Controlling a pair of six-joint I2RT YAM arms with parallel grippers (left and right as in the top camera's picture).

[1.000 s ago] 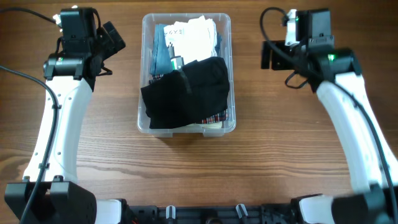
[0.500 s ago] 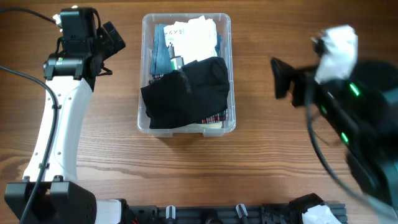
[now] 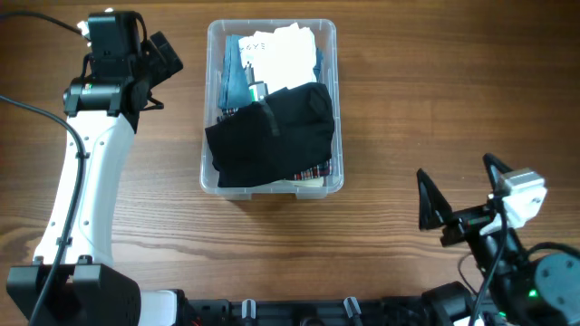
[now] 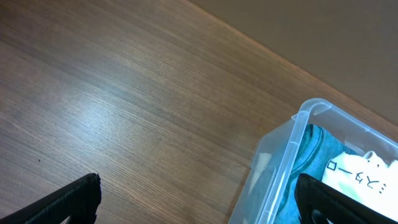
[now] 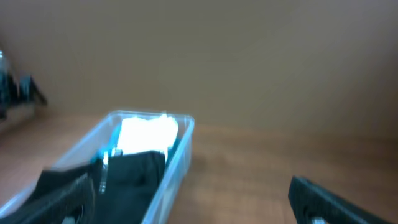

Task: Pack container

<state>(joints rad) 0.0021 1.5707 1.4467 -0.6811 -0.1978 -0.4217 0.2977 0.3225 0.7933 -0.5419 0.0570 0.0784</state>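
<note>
The clear plastic container (image 3: pixel 337 100) stands at the table's middle back, filled with folded clothes: a black garment (image 3: pixel 272 136) on top, white cloth (image 3: pixel 276 50) and teal cloth beneath. My left gripper (image 3: pixel 161 68) is open and empty, left of the container's far corner; the left wrist view shows that corner (image 4: pixel 298 143) just beyond the right fingertip. My right gripper (image 3: pixel 458 197) is open and empty, high at the front right, far from the container. The blurred right wrist view shows the container (image 5: pixel 177 158) ahead on the left.
Bare wooden table (image 3: pixel 408 136) lies all around the container. The left arm (image 3: pixel 86 172) runs along the left side. A black rail (image 3: pixel 299 310) lines the front edge.
My right arm has swung fast from beside the container's far right corner back to the front right of the table. The left arm and the container have not moved.
</note>
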